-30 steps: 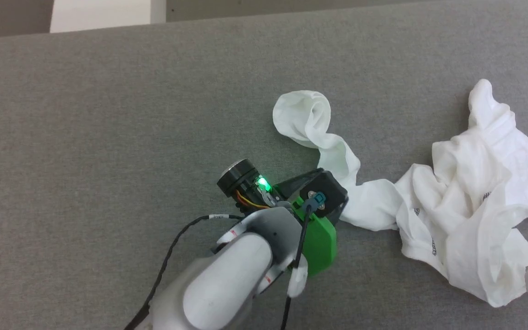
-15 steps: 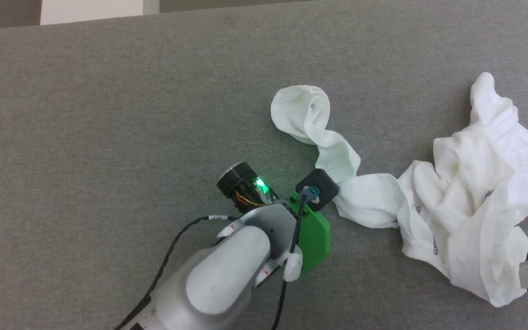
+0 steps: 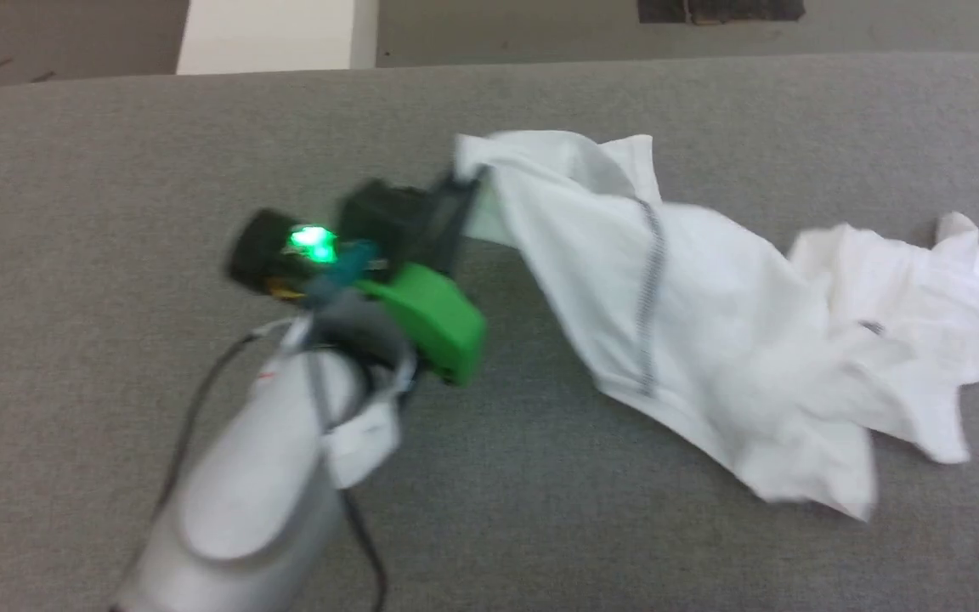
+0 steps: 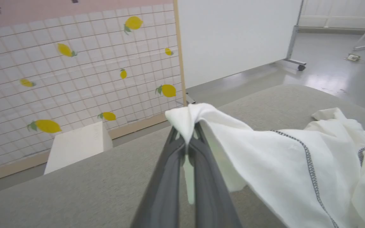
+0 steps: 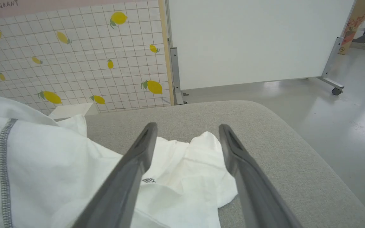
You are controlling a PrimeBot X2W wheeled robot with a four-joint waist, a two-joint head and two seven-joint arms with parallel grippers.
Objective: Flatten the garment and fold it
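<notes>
Garment [image 3: 710,340]: one, white, zigzag-stitched, on grey worktop [image 3: 116,170].
Left pincer [image 4: 187,141] clenched on one raised corner, far left; right pincer [image 5: 188,126] released, by the right-hand folds.

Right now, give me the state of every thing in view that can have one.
garment, unfolded and wrinkled, one edge lifted, the rest lying on the table
left gripper, shut on the garment's lifted edge
right gripper, open, holding nothing
wrist light, lit green
</notes>
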